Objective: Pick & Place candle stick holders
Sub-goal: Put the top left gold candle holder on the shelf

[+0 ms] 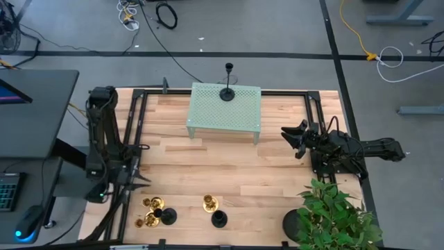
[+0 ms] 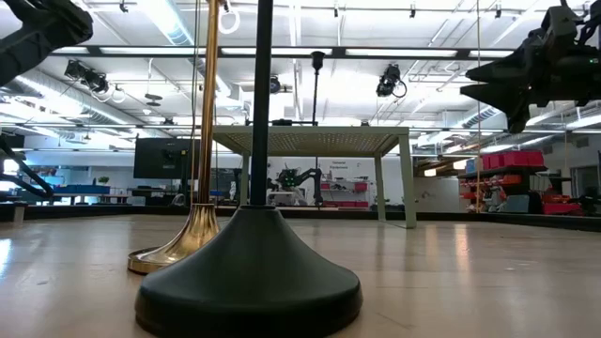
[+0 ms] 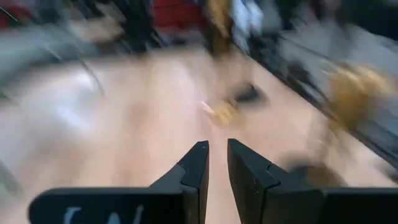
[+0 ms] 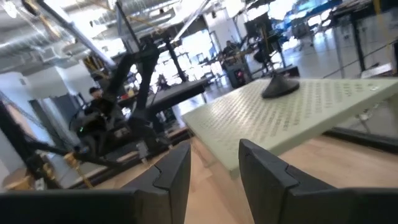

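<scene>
Black holder base (image 2: 249,272) fills the low view, brass one (image 2: 183,246) touching behind.
Both my grippers, left (image 3: 217,163) and right (image 4: 214,165), empty, fingers slightly apart; clustered holders (image 1: 158,212) ahead of my left fingers could topple.

Green perforated stand (image 1: 208,111), potted plant (image 1: 336,215)

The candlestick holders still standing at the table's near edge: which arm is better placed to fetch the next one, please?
Probably the left: its gripper hangs beside the holders, while the right gripper sits empty by the green stand, farther away.
</scene>
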Available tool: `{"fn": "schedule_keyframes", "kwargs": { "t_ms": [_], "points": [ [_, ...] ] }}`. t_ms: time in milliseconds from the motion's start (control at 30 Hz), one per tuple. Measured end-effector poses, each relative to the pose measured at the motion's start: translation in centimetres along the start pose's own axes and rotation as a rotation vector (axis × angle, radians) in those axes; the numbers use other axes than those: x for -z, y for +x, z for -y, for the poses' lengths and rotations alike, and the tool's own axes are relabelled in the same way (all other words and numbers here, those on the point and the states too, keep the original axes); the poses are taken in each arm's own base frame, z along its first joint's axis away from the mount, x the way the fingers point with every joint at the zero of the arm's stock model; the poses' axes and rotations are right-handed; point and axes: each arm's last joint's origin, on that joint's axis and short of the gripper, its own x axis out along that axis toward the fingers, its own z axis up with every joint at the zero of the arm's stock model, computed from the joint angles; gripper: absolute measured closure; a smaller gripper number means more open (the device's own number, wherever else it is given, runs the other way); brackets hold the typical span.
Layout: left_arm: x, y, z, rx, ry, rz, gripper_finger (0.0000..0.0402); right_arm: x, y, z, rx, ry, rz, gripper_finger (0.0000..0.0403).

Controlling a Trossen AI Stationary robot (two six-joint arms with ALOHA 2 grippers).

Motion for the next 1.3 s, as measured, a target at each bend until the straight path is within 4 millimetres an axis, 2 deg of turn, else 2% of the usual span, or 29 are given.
{"fn": "schedule_keyframes", "kwargs": {
  "t_ms": [67, 233, 467, 733, 967, 1300],
  "points": [
    [-0.1, 0.0, 0.4, 0.029, -0.084, -0.054, 0.0342, 0.1, 0.0, 0.0, -0.007, 0.011, -0.009, 0.0266],
    [-0.5, -0.1, 1.1, 0.045, -0.09, -0.01, 0.0342, 0.2, 0.1, 0.0, -0.017, 0.004, -0.029, 0.0266],
    [-1.0, 0.3, 1.9, 0.082, -0.113, -0.041, 0.0342, 0.3, 0.1, 0.0, -0.019, 0.004, -0.032, 0.0266],
    [-1.3, 1.6, 2.0, 0.1, -0.18, -0.148, 0.0342, 0.3, 0.1, 0.0, -0.019, 0.004, -0.032, 0.0266],
    [-1.6, 2.2, 2.6, 0.2, -0.275, -0.257, 0.0342, 0.2, 0.1, 0.0, -0.02, 0.004, -0.032, 0.0266],
    [-1.9, 2.8, 2.5, 0.184, -0.311, -0.251, 0.0342, 0.2, 0.1, 0.0, -0.02, 0.005, -0.029, 0.0266]
  ]
}}
